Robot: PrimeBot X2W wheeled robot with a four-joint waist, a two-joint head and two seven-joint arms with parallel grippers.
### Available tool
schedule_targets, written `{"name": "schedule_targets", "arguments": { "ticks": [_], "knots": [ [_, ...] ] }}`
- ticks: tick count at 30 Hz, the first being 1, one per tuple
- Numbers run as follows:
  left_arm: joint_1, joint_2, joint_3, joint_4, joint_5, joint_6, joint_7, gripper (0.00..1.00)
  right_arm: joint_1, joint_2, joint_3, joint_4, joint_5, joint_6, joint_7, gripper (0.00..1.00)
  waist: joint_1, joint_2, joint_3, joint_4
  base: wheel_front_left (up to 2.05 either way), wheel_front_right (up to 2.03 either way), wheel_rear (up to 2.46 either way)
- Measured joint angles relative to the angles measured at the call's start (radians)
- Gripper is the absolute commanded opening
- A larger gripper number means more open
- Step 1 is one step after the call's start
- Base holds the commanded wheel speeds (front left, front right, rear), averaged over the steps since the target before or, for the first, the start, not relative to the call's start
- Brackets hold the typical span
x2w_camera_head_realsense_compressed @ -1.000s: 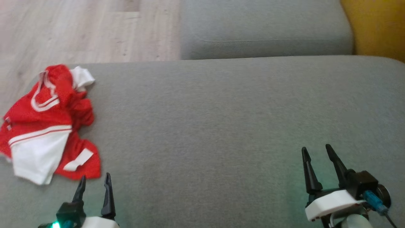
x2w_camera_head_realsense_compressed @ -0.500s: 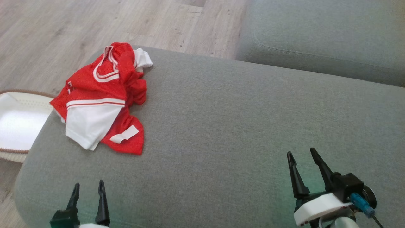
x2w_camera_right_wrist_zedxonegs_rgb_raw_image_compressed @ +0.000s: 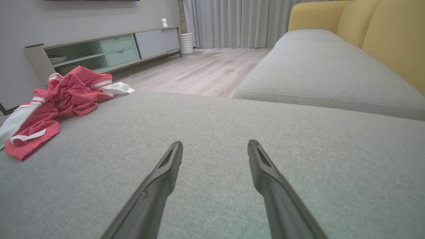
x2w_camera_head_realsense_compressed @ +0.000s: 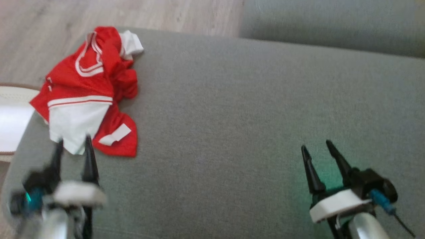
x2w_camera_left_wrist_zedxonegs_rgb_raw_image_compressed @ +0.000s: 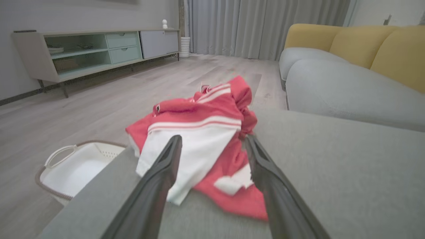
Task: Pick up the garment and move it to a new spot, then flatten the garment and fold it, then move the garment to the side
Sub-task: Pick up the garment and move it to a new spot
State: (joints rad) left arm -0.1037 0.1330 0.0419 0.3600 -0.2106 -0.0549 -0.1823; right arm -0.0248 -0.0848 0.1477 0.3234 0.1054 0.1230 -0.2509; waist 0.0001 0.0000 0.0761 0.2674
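Note:
A crumpled red and white garment (x2w_camera_head_realsense_compressed: 88,93) lies at the left end of the grey sofa cushion (x2w_camera_head_realsense_compressed: 252,109). My left gripper (x2w_camera_head_realsense_compressed: 73,142) stands open just short of the garment's near white edge, nothing between its fingers. In the left wrist view the garment (x2w_camera_left_wrist_zedxonegs_rgb_raw_image_compressed: 202,132) fills the space ahead of the open left gripper (x2w_camera_left_wrist_zedxonegs_rgb_raw_image_compressed: 212,141). My right gripper (x2w_camera_head_realsense_compressed: 315,147) is open over bare cushion at the lower right, far from the cloth. In the right wrist view the garment (x2w_camera_right_wrist_zedxonegs_rgb_raw_image_compressed: 59,99) sits at the far left, ahead of the open right gripper (x2w_camera_right_wrist_zedxonegs_rgb_raw_image_compressed: 215,147).
A white laundry basket (x2w_camera_left_wrist_zedxonegs_rgb_raw_image_compressed: 76,166) stands on the wood floor beside the cushion's left end, also at the head view's left edge (x2w_camera_head_realsense_compressed: 13,113). A second grey seat (x2w_camera_head_realsense_compressed: 332,26) lies behind, with yellow backrests (x2w_camera_left_wrist_zedxonegs_rgb_raw_image_compressed: 365,46). A low cabinet (x2w_camera_left_wrist_zedxonegs_rgb_raw_image_compressed: 83,49) stands along the wall.
The head camera has swung, shifting the whole picture. My left gripper has risen toward the garment's near edge and is motion-blurred. The right gripper has shifted sideways.

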Motion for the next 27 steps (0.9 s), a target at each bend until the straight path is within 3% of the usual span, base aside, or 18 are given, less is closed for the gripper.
{"name": "schedule_targets", "arguments": {
  "ticks": [6,12,22,27],
  "knots": [
    [-0.23,0.081,0.011,-0.045,-0.029,-0.026,0.177,1.0,-0.073,-0.045,0.011,-0.016,-0.001,0.0,0.0,1.0,0.0001,0.0,0.102,-0.03,0.0,0.0,0.0],
    [-0.451,0.147,0.017,0.091,-0.055,-0.041,0.296,1.0,-0.116,-0.089,0.036,-0.032,-0.005,0.0,0.0,1.0,0.0002,0.0,0.205,-0.059,0.0,0.0,0.0],
    [-0.703,0.163,-0.013,0.395,-0.081,-0.059,0.35,1.0,-0.131,-0.168,0.052,-0.092,-0.01,0.0,0.0,1.0,0.0001,0.0,0.343,-0.104,0.0,0.0,0.0],
    [-0.757,0.184,-0.026,0.536,-0.061,-0.032,0.348,1.0,-0.136,-0.179,0.051,-0.132,-0.011,0.0,-0.005,1.0,0.0001,0.0,0.389,-0.128,0.0,0.0,0.0]
  ]
}}
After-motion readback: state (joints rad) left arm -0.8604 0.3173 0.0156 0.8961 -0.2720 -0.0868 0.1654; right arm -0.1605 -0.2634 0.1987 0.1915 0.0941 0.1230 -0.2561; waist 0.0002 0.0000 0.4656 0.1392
